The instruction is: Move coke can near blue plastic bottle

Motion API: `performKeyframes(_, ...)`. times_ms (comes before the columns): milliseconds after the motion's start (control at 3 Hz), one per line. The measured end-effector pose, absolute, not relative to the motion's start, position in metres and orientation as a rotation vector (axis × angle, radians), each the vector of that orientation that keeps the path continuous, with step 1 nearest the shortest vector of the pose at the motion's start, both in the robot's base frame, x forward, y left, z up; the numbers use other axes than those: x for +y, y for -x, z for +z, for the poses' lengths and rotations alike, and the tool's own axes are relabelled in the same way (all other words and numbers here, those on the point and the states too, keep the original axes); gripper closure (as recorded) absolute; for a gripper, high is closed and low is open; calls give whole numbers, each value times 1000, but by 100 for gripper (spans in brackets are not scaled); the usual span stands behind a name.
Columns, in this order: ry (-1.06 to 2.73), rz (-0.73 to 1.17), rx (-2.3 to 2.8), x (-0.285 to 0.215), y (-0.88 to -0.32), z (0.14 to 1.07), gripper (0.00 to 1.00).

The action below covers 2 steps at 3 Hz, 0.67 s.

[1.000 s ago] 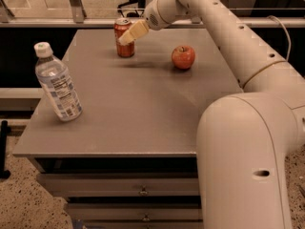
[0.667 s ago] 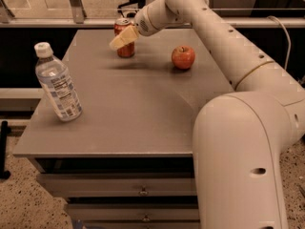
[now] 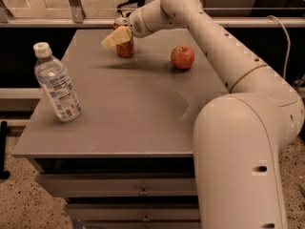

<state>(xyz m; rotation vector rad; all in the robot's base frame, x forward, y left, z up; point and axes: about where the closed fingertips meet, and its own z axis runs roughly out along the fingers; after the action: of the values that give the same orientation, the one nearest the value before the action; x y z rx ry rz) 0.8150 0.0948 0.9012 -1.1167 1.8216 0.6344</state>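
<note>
The coke can (image 3: 126, 48), red with a silver top, stands upright at the far edge of the grey table (image 3: 133, 113). My gripper (image 3: 116, 37) reaches in from the right and hangs in front of the can's upper left side, hiding part of it. Whether it touches the can does not show. The blue plastic bottle (image 3: 56, 86), clear with a white cap and a pale label, stands upright near the table's left edge, well to the front left of the can.
A red apple (image 3: 183, 57) sits on the table to the right of the can. My arm's large white body (image 3: 243, 151) fills the right foreground. Drawers (image 3: 143, 191) sit under the tabletop. A glass railing runs behind the table.
My gripper has moved left and a little down, from the can's right side to its upper left front. The can, the bottle and the apple have not moved.
</note>
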Motion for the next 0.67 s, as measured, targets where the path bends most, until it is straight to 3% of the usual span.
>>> performKeyframes(667, 1068, 661, 1803, 87, -806, 902, 62)
